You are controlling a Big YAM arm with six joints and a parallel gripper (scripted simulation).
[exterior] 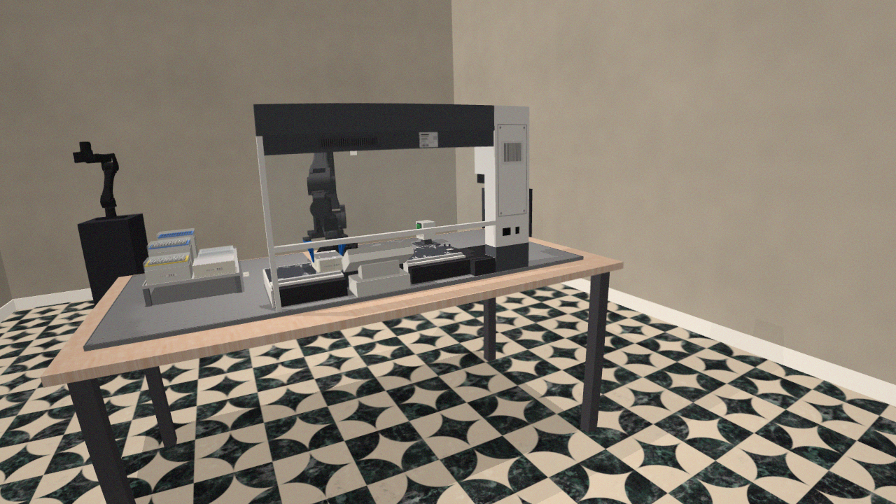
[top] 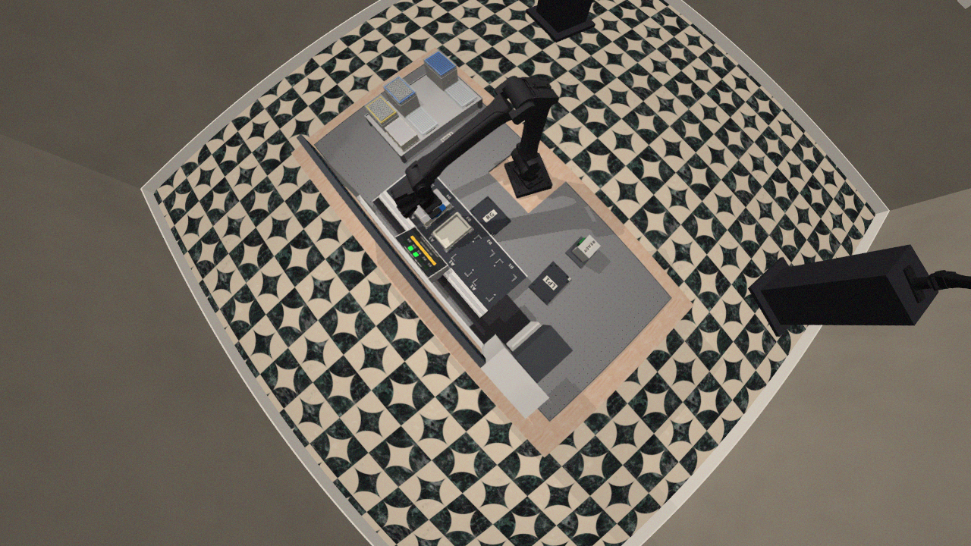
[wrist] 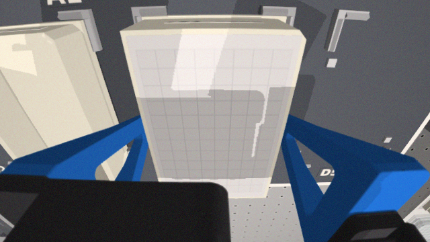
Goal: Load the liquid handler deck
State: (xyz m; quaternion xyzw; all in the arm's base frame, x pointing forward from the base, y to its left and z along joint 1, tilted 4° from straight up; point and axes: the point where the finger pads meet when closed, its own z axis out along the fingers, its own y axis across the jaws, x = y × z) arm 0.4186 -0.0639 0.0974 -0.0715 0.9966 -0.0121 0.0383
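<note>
Wrist view: pincer (wrist: 215, 141) spread wide, blue fingers standing on either side of the sealed deep-well block (wrist: 215, 101), gripping nothing; small gaps show between finger faces and the block's long sides. Block sits flat on the dark deck, grey corner brackets (wrist: 342, 23) around its far end, grid of wells visible through the shiny seal on top. Just left of it in this view lies the cream one-well reservoir (wrist: 50, 87), open, inside its own brackets. Top view: arm (top: 468, 136) reaches from its base across the worktop (top: 611, 325) into the liquid handler (top: 420, 254), pincer (top: 424, 210) over the block beside the reservoir (top: 453, 231). Shelf (top: 444, 136) at the worktop's end carries the remaining racks and plates. Lid park pad (top: 550, 283) and regrip nest (top: 490, 215) carry nothing. READY key (top: 586, 248) on its post, well apart from the pincer. Exterior view: block (exterior: 327, 260) low on the deck behind the handler's frame post (exterior: 268, 219); labels too small to read.
</note>
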